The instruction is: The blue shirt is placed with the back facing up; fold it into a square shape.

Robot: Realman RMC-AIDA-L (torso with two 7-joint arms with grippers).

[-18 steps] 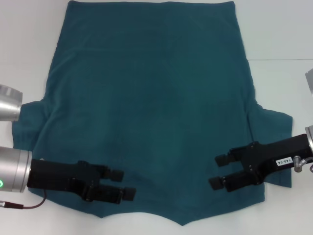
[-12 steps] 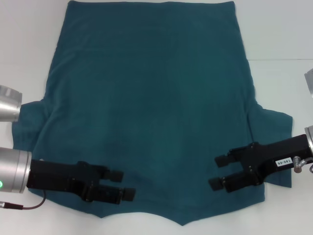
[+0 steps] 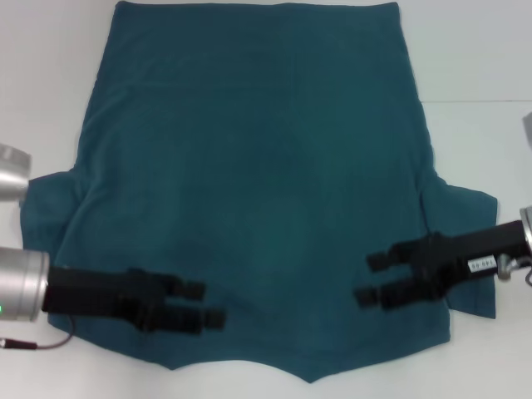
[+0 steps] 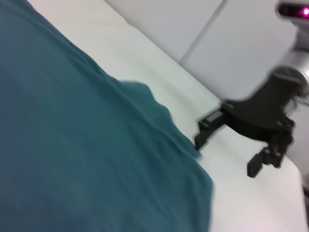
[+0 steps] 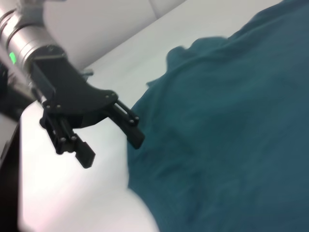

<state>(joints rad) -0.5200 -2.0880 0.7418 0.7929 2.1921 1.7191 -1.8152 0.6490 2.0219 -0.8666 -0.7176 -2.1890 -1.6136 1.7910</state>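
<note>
The blue shirt (image 3: 258,183) lies spread flat on the white worktop (image 3: 482,58), plain side up, with no lettering showing. Its straight hem runs along the far edge of the head view and its sleeves stick out to either side near the robot, so the neck end points toward the robot. The cloth shows only shallow wrinkles and is not yet folded.

The left pincer (image 3: 199,303) sits low over the near left part of the shirt, close to the bottom edge, reaching in from the left sleeve side. Its two black fingers stand apart with a gap between them, gripping nothing. The right wrist view shows it from the side, with one finger over the shirt's edge and the other over bare worktop.

The right pincer (image 3: 372,278) sits over the near right part of the shirt, just inward of the right sleeve. Its fingers are likewise spread and hold no cloth.
</note>
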